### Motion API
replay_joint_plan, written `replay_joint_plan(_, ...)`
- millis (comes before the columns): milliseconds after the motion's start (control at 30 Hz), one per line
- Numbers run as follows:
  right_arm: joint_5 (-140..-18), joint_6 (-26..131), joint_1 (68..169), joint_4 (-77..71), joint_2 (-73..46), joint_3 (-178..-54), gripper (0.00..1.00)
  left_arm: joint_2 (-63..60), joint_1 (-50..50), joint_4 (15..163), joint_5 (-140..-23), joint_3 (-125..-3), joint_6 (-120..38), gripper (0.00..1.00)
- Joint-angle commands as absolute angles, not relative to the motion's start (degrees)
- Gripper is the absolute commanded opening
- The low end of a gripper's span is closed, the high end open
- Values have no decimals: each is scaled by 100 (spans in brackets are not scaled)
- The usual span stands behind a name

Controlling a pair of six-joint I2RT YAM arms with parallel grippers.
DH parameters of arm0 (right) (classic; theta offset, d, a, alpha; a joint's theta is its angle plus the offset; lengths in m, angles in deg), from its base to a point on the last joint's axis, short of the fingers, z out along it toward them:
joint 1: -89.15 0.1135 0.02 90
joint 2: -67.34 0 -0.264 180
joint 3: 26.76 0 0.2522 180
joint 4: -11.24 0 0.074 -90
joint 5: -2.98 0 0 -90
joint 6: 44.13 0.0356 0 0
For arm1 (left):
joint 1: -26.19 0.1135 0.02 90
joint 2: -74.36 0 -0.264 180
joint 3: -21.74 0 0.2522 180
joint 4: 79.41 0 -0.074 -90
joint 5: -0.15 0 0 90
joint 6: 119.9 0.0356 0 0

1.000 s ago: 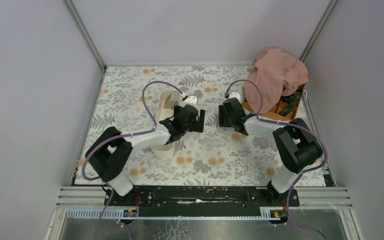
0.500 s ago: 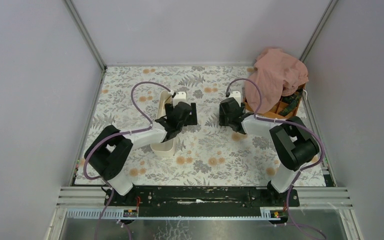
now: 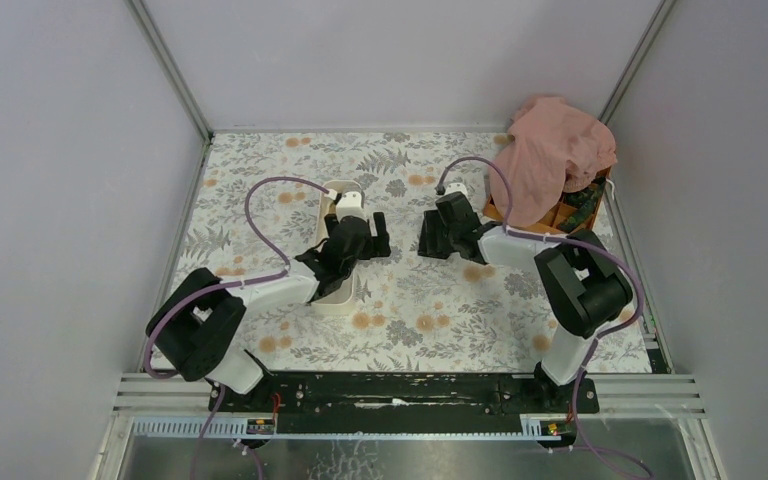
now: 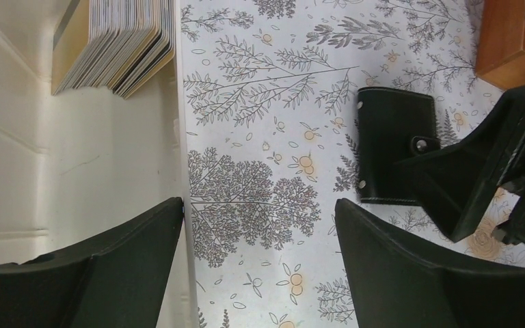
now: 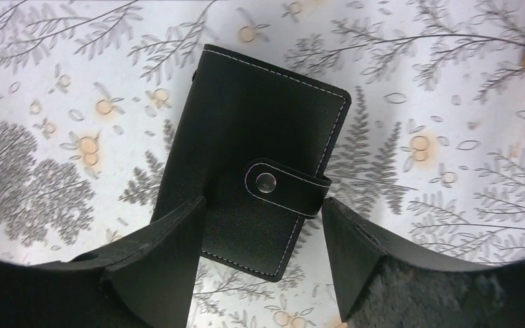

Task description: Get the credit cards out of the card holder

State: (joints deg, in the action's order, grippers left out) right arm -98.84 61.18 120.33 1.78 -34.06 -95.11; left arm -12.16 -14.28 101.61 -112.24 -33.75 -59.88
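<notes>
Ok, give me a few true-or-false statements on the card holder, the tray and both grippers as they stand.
1. The card holder lies on the table, snapped shut. True.
2. The right gripper is clamped on it. False: its jaws are open, straddling it.
3. A stack of cards stands in the white tray. True.
4. The left gripper holds a card. False: it is open and empty, over the tray's wall.
5. A pink cloth covers part of the orange box. True.
</notes>
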Motion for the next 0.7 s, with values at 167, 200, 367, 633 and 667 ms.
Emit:
replay_joint_plan(167, -9258, 6408, 12460, -263, -2739, -8846, 69, -1055, -1525, 10734, -11032, -3336, -5947, 88)
replay_joint_plan(200, -9276, 6426, 12465, -253, -2582, -8798, 69, -1057, -1536, 10731, -11004, -3341, -5959, 88)
replay_joint_plan(367, -9583, 6345, 12474, -381, -2214, -8926, 68, -883, -1617, 10794, -11020, -3277, -5906, 88)
replay_joint_plan(633, -9704, 6039, 12474, -665, -2425, -9526, 69, -337, -1800, 10862, -10999, -3180, -5665, 88)
replay_joint_plan(667, -9731, 6007, 12474, -655, -2469, -9559, 69, -326, -1861, 10842, -10962, -3219, -5640, 89)
